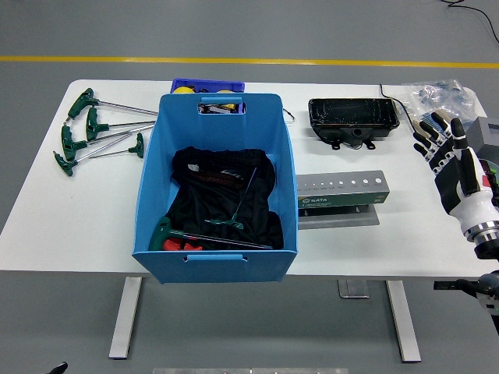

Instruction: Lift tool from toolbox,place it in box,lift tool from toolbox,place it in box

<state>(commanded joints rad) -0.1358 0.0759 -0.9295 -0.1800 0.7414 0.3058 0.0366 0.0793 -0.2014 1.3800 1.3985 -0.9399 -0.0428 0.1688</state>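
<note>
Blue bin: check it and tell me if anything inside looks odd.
A crumpled black cloth fills the floor of the blue bin, an odd thing in a tool bin. Two green-handled wrenches lie askew on it, and something red pokes out at the near wall.

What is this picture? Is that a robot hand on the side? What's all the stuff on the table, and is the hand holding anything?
Yes! The camera sits high on a robot and looks down at a white table. The black-and-white thing at the right is the robot's right hand; its fingers are spread and hold nothing. Its left hand isn't showing. In the middle stands a big blue box with black cloth and some tools inside. To the left lie green-handled tools. To the right sit a grey tool holder and a black tray.
</note>
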